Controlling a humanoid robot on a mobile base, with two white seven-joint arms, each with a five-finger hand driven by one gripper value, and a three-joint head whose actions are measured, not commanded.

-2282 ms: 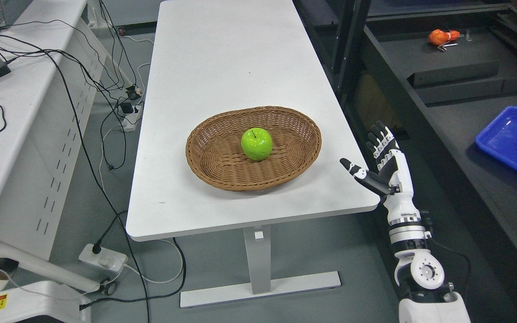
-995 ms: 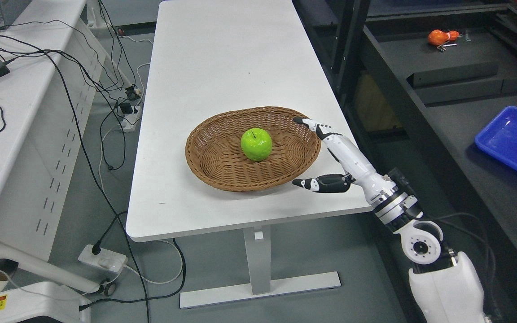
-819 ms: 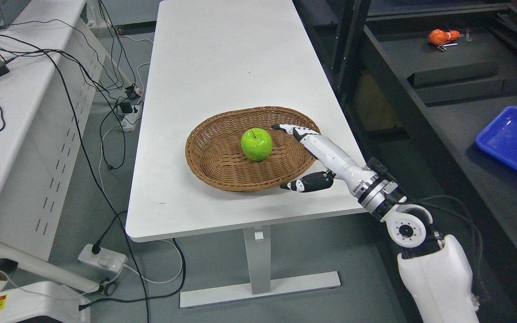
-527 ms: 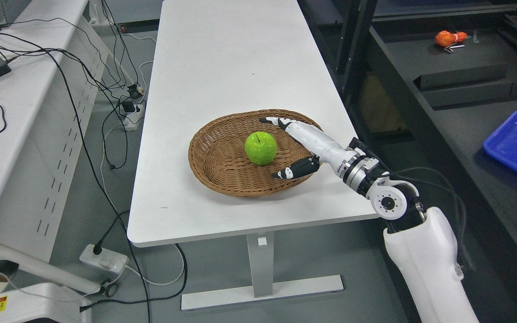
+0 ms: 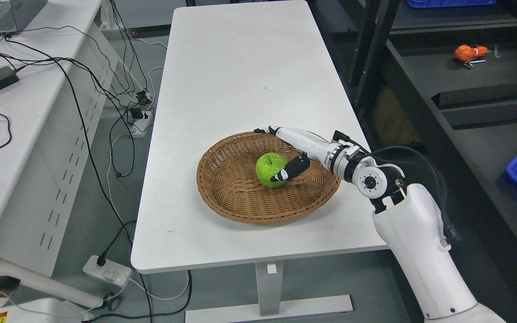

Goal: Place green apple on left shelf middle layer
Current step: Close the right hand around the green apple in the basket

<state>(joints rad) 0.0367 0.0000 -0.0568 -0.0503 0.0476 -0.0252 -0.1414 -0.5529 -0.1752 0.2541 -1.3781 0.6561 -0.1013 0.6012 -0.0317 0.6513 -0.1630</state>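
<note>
At frame centre, a green apple [image 5: 270,169] is sitting in a wicker basket [image 5: 240,202]. The right hand [image 5: 294,148] is reaching in from the right, fingers spread open, thumb touching the apple.

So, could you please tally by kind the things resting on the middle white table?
green apple: 1
wicker basket: 1
Total: 2 on the white table; the apple lies inside the basket, with the open right hand around it.
</note>
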